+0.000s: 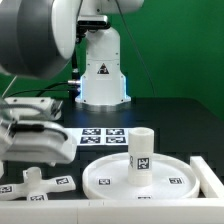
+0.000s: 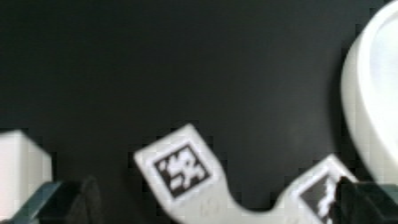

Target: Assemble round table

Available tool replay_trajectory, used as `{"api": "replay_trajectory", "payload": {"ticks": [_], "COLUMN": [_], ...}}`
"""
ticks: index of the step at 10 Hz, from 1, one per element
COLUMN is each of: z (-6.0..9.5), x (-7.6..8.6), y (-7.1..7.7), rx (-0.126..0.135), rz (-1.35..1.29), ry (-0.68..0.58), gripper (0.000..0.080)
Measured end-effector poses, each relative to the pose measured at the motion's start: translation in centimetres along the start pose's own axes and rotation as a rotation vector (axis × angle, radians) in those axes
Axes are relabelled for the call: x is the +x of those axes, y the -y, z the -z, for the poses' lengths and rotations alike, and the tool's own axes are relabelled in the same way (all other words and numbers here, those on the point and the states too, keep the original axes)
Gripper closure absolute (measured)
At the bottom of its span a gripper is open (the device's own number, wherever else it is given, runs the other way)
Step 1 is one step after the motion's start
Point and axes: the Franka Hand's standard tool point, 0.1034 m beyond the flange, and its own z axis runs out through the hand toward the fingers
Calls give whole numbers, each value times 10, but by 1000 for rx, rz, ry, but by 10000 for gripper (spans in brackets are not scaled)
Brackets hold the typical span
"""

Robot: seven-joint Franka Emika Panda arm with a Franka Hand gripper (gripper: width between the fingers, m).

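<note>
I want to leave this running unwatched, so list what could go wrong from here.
1. The open end effector hangs over the foot, which lies askew beneath it; closing might catch only one arm of it and spin it away.
2. The disc lies close by; the end effector coming down could strike its rim.
3. The leg stands upright on the disc; whether it is fixed cannot be told, so a knock might topple it.
</note>
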Motion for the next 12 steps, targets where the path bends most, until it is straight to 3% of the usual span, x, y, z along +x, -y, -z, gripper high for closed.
{"api": "replay_trajectory", "payload": {"ticks": [4, 8, 9, 11, 12], "z": [-7, -18, -18, -18, -19], "x": [11, 12, 12, 12, 12], "y": [2, -2, -2, -2, 0], "rx": [-10, -7, -7, -7, -4], "rz": [-2, -38, -37, -37, -34], "ry": [-38, -14, -14, -14, -13], "gripper": [150, 150, 177, 457, 457]}}
